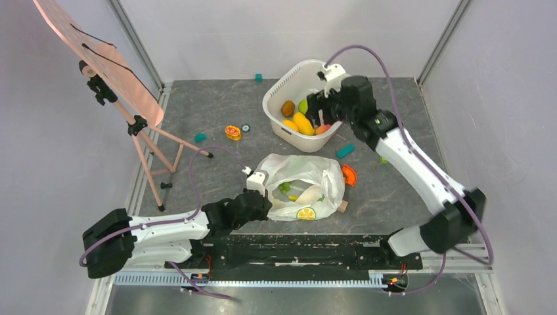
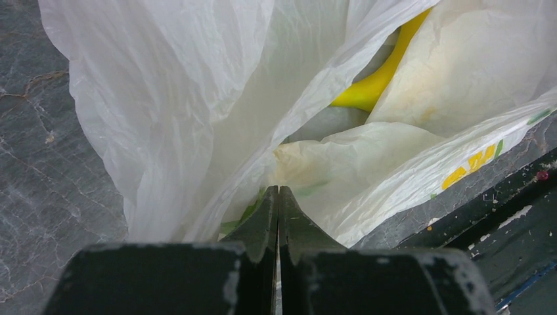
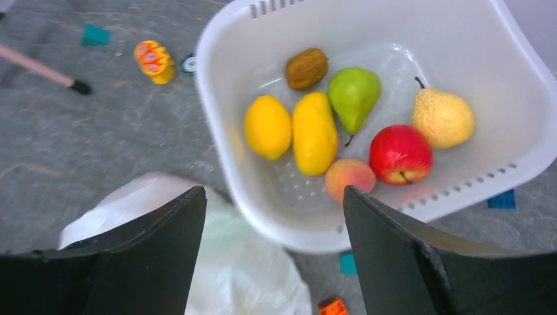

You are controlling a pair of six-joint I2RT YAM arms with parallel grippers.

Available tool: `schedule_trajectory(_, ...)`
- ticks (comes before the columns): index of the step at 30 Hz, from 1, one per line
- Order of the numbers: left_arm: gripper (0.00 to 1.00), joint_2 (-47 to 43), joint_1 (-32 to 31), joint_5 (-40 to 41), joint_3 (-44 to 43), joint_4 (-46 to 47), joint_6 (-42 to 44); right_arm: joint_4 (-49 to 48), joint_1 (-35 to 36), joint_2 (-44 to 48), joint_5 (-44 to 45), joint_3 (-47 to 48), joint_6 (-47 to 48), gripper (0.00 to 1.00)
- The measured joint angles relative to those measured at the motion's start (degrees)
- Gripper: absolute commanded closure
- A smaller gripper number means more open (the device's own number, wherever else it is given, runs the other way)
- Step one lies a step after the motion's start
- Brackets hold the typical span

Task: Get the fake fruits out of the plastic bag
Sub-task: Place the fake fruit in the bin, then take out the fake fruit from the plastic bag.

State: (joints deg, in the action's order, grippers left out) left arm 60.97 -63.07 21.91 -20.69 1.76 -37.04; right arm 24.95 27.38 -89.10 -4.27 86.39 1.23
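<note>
The thin, crinkly, translucent white plastic bag (image 1: 326, 178) with lemon-slice prints lies mid-table on the dark grey table (image 1: 217, 111), near the front edge, its mouth gaping upward. Inside it the left wrist view shows a glossy yellow toy banana (image 2: 371, 88). Its long axis runs from 7 to 1 o'clock and it is half buried under pale folds. A bunch of green toy grapes is left in there too.

The left gripper (image 1: 257, 187) sits at the bag's 9 o'clock edge, jaws pressed together with the film apparently pinched between them. That arm lies low, reaching in from 8 o'clock.

The right gripper (image 3: 272, 197) hangs over the rigid white square tub (image 3: 207, 111), at 12 o'clock from the bag. Its jaws are spread wide and empty above the glossy toy fruits (image 3: 401, 154) lying in the tub. From those jaws the bag lies toward 7 o'clock. The right arm is stretched far forward with its wrist bent down. It is the free arm, so it likely has to swing back for the banana.
</note>
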Motion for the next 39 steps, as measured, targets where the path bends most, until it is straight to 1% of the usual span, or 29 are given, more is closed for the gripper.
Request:
schedule_trajectory(3, 0.96, -0.81, 0.0, 0.02, -0.48, -1.03, 0.02, -3.34, 2.86, 11.37, -0.13, -9.9, -0.63, 0.33)
schedule_trajectory(5, 0.96, -1.42, 0.0, 0.02, -0.94, -1.64, 0.02, -5.44, 6.88, 18.43, -0.07, -16.68, -1.29, 0.41)
schedule_trajectory(9, 0.97, -2.16, 0.0, 0.0, -2.25, -2.14, 0.02, -8.83, 17.4, 30.73, -1.53, -29.79, -2.6, 0.53)
schedule_trajectory(12, 0.97, -2.21, 0.0, -0.09, -3.08, -2.82, 0.04, -11.3, 22.38, 36.37, -2.69, -37.35, -3.85, 0.6)
schedule_trajectory(16, 0.98, -2.4, 0.0, -0.92, -3.74, -3.8, 0.04, -14.49, 26.75, 40.04, -3.43, -46.25, -5.31, 0.65)
schedule_trajectory(20, 0.98, -2.97, 0.0, -1.29, -5.09, -5.31, 0.09, -16.94, 30.01, 38.03, -3.37, -51.23, -6.54, 0.73)
schedule_trajectory(25, 0.98, -3.87, 0.0, -1.51, -7.32, -6.58, 0.15, -22.03, 32.72, 31.8, -0.48, -53.05, -8.0, 0.77)
schedule_trajectory(27, 0.98, -4.57, 0.02, -1.55, -8.5, -7.67, 0.22, -24.11, 33.2, 29.9, 1.6, -53.59, -8.66, 0.77)
schedule_trajectory(30, 0.98, -6.08, 0.04, -1.57, -10.6, -9.77, 0.92, -26.75, 33.27, 26.62, 7.08, -53.9, -10.4, 0.77)
schedule_trajectory(33, 0.98, -7.54, 0.79, -2.23, -14.27, -11.87, 2.19, -28.98, 33.22, 22.67, 11.19, -53.9, -12.28, 0.77)
schedule_trajectory(35, 0.98, -7.63, 1.99, -3.28, -16.87, -12.48, 3.04, -30.03, 33.22, 20.37, 12.7, -53.9, -13.25, 0.77)
schedule_trajectory(39, 0.98, -5.53, 6.97, -7.91, -21.62, -12.04, 4.7, -32.85, 33.22, 16.15, 14.93, -53.9, -14.69, 0.77)
